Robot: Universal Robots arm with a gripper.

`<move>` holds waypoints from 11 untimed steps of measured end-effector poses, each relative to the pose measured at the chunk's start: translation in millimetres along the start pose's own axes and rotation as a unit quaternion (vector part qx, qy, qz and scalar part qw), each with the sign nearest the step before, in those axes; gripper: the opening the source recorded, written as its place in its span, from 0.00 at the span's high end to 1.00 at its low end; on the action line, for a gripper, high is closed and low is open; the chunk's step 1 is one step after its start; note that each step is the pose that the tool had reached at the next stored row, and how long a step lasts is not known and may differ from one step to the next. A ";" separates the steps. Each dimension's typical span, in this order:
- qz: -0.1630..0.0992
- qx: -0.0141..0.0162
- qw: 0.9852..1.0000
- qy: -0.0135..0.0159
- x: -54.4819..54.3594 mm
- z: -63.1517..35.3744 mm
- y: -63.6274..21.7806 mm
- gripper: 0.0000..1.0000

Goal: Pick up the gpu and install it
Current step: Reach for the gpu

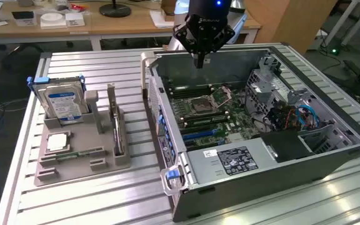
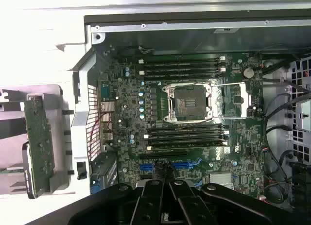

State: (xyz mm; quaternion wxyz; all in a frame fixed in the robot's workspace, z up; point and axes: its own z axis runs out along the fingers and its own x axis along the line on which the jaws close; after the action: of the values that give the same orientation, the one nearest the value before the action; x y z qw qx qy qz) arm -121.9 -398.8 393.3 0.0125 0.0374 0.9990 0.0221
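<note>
Currently the gripper (image 1: 198, 62) hangs over the rear part of the open computer case (image 1: 261, 187). Its fingers are drawn together with nothing between them. In the wrist view the gripper (image 2: 167, 188) looks straight down on the motherboard (image 2: 126, 118), near the blue expansion slots (image 2: 187, 164).

Location of the task item: the gpu (image 1: 114, 123) is not in hand. It stands on edge in the grey holder tray (image 1: 89, 136) on the slatted table (image 1: 92, 201), just beside the case's outer wall, on the exterior view's left of it. The wrist view shows the gpu (image 2: 40, 145) as a green board outside that wall. The hard drive (image 1: 64, 101) stands in the same tray, near the card but apart from it. A memory stick (image 1: 80, 153) lies flat in front of it.

Status: pick-up not begun; gripper well apart from the gpu.

Risks, as judged:
- Fingers held together cannot straddle the card, so a descent in this state would strike its top edge and tip it.
- The card sits close to the case wall, so a spread jaw could catch on that wall or on the tray's uprights.
- The board is thin, so an off-centre grip may let it swing or slip.
- At insertion, a tilted card could miss its slot or foul the cables (image 1: 305, 115). The receiving slot is probably one of the blue ones, though this cannot be confirmed.
</note>
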 end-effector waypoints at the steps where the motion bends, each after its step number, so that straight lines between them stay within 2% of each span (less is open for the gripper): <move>1: 0.000 0.000 1.000 0.000 0.0 0.0 0.0 0.89; 11: 0.000 0.000 1.000 0.000 3.7 -0.1 -0.3 0.89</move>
State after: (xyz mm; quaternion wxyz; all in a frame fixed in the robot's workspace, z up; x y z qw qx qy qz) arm -125.6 -398.8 393.3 0.0125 0.0374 0.9990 0.0221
